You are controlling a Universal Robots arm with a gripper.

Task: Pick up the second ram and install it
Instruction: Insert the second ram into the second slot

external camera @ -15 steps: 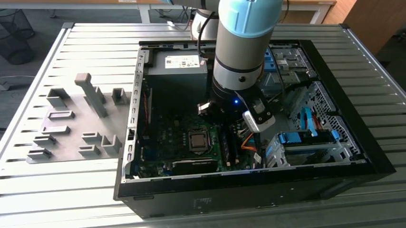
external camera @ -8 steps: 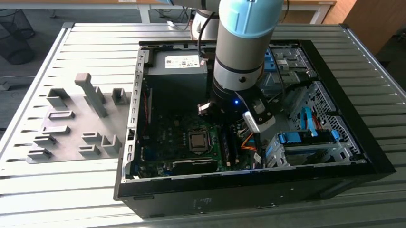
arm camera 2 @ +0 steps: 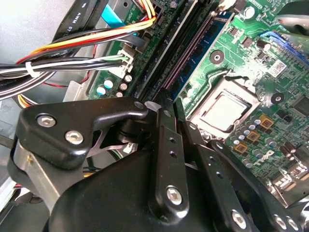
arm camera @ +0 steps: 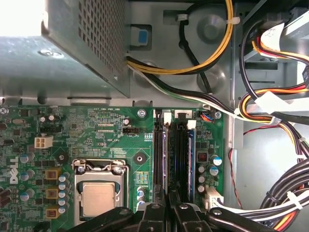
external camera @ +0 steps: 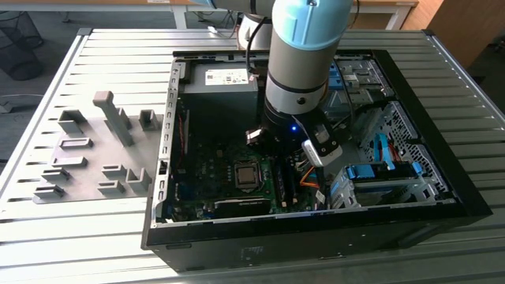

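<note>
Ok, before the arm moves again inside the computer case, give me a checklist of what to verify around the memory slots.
1. gripper over the memory slots: ok.
2. second ram held in the gripper: cannot tell.
3. Slot channels free of cables: ok.
4. cable bundle apart from the slots: ok, but close beside them.
5. blue-green stick in the slot nearest the cables, fully seated: cannot tell.
6. case open for the arm: ok.

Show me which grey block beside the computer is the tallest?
The slim grey post near the back of the grey plate, on the exterior view's left. It rises well above all the short blocks around it.
</note>
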